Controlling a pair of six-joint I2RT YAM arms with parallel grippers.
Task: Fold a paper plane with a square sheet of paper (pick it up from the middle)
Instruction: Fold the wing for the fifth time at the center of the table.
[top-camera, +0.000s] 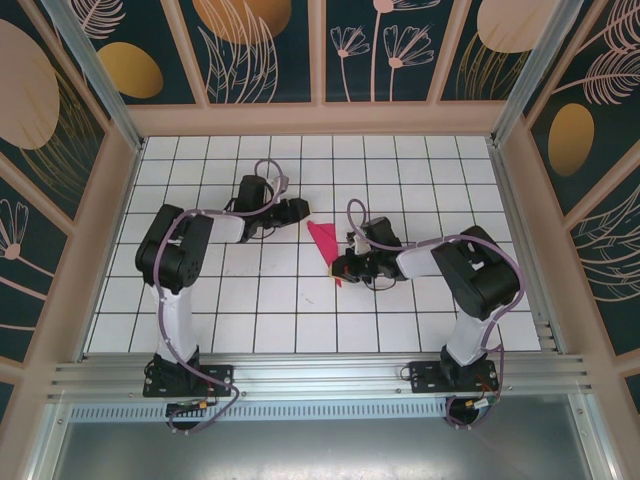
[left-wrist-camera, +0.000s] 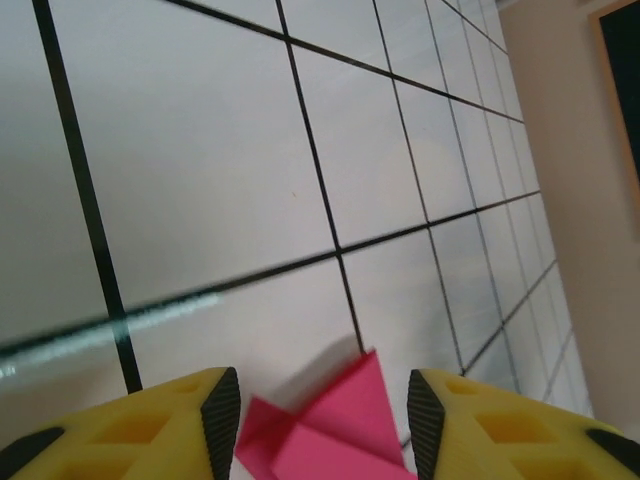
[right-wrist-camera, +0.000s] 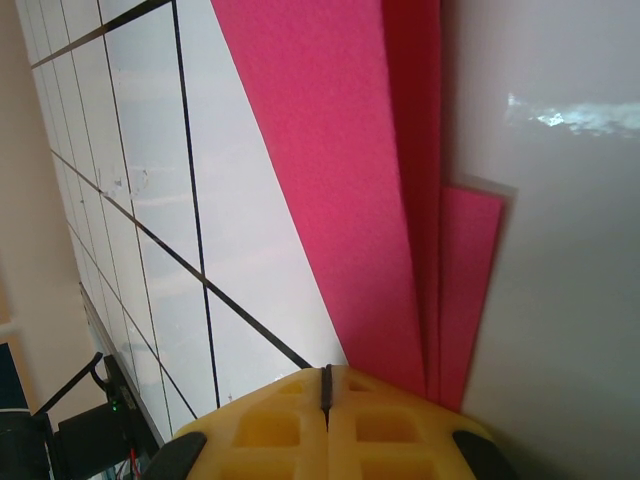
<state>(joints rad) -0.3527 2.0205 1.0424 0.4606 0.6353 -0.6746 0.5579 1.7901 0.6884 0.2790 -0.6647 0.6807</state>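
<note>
Magenta-pink folded paper sheet (top-camera: 323, 246) lies centre of white grid table (top-camera: 270, 300). Left end effector (left-wrist-camera: 315, 405) released, straddling wide corner; right end effector (right-wrist-camera: 326, 388) clenched at narrow tip. Best: pin tip, crease slowly.

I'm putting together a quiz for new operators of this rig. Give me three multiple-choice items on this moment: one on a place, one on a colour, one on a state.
1. Where does the folded paper lie?
A) middle of the table
B) back-left corner
C) on the front rail

2. What colour is it?
A) blue
B) magenta-pink
C) white

3. How does the left tool stand?
A) fingers apart
B) fingers pressed together
C) clamped on a pen

Answers:
1 A: the top view shows it on the central tiles.
2 B: it is magenta-pink in every view.
3 A: the left wrist view shows the paper's tip in the gap between the fingers.
</note>
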